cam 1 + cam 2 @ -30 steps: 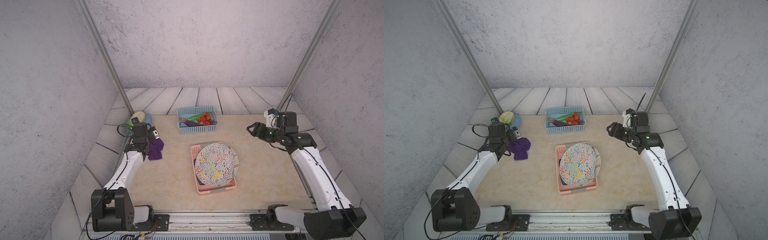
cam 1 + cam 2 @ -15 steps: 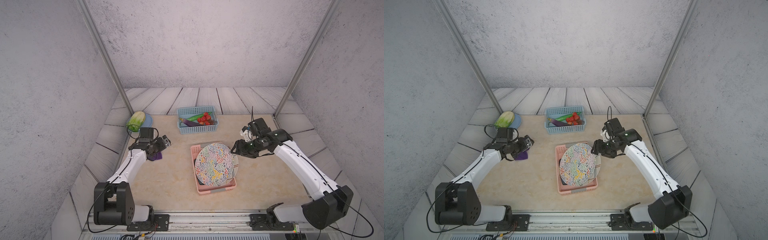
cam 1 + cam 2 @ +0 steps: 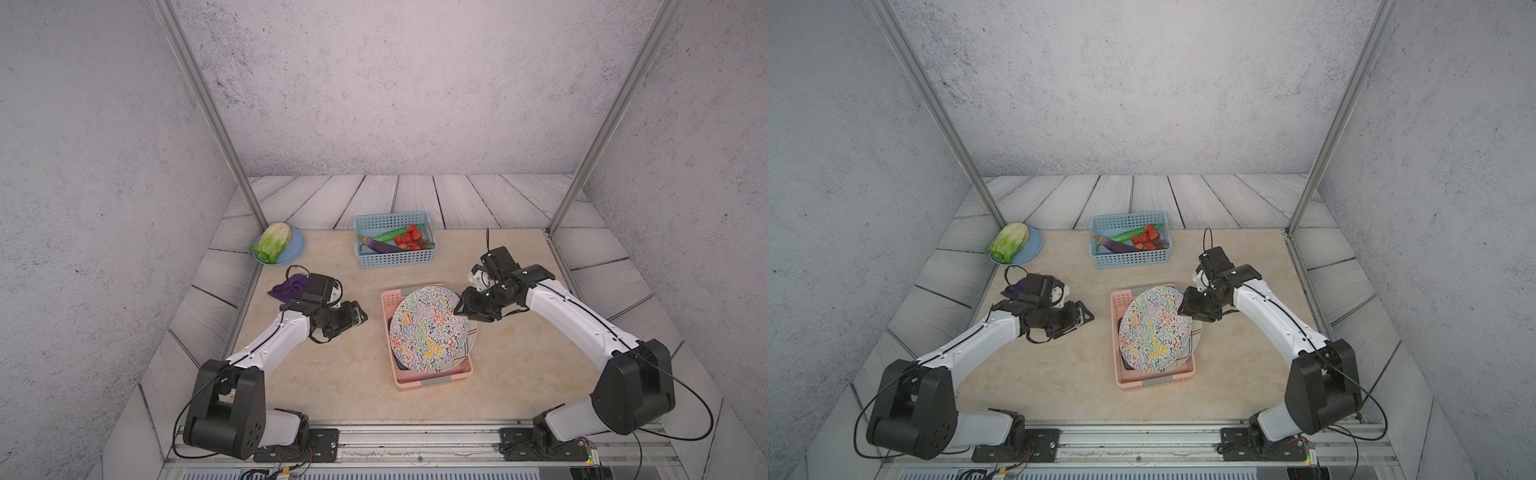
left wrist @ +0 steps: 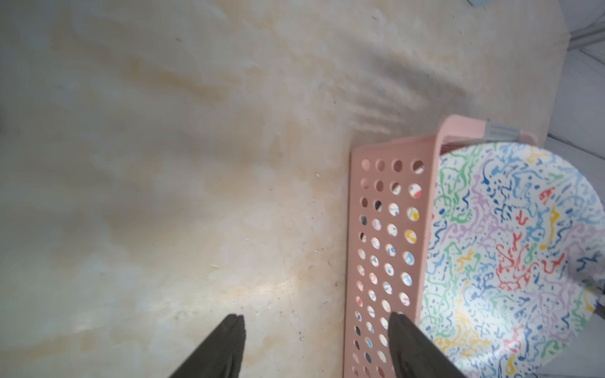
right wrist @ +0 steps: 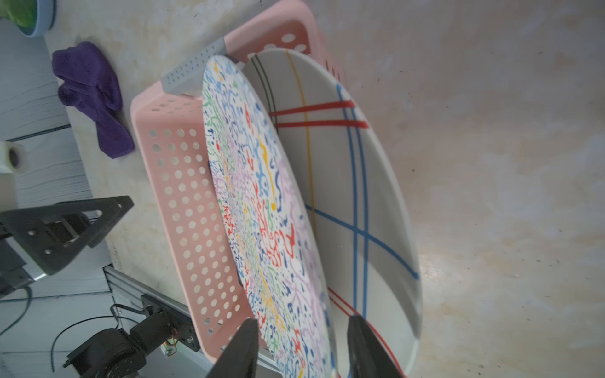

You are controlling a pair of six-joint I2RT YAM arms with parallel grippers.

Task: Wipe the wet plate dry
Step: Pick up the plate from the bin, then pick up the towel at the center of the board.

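In both top views the squiggle-patterned plate (image 3: 428, 328) (image 3: 1152, 328) stands tilted in the pink rack (image 3: 432, 379) in the middle of the table (image 3: 332, 374). The right gripper (image 3: 459, 309) is at the plate's upper rim. The left gripper (image 3: 359, 318) hovers over bare table beside the rack. The purple cloth (image 3: 286, 289) lies behind it, apart from its fingers. In the left wrist view the left gripper (image 4: 316, 317) has its jaws apart, with nothing between them. In the right wrist view the right gripper (image 5: 302, 322) straddles the plate's rim with its jaws apart. A sliver of the striped plate (image 5: 343, 163) behind shows between the far finger (image 5: 363, 347) and the rim. Whether the near finger touches the patterned face is hard to tell.
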